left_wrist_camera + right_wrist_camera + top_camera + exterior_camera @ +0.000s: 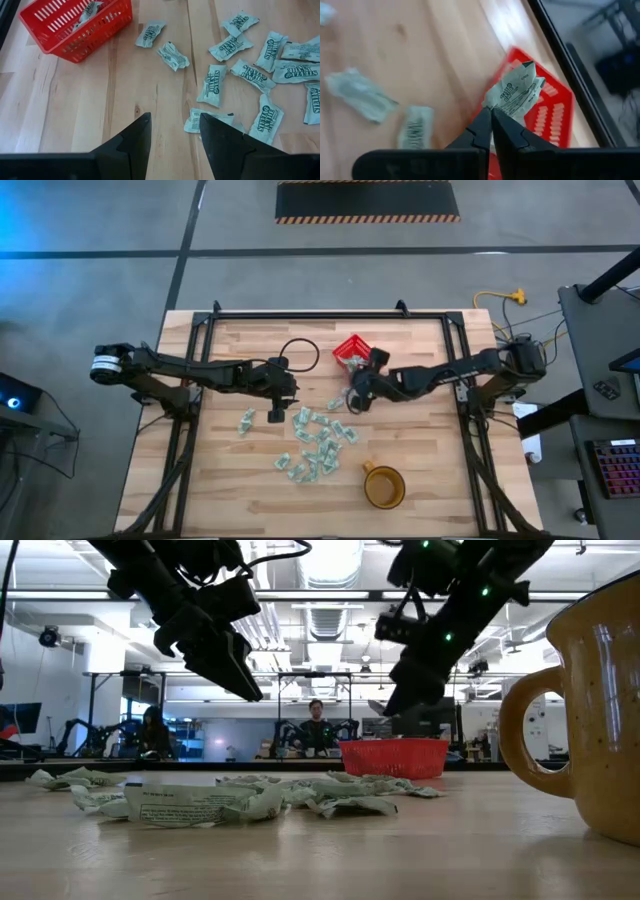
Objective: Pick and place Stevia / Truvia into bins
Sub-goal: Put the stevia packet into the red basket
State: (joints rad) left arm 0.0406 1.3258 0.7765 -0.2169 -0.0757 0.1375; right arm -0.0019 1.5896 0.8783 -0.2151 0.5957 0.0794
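Sachets (312, 442) between basket (350, 351) and cup (383, 486)

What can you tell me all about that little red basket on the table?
The red basket is small, square and bright red, seemingly plastic, with low slatted walls and a grid floor. It stands upright on the pale wooden table, toward its far side, away from the scattered sachets. At least one pale green sachet already lies inside it. The right end effector, shut on a crumpled sachet, hovers right by the basket without touching it, and the amber cup stands far off.
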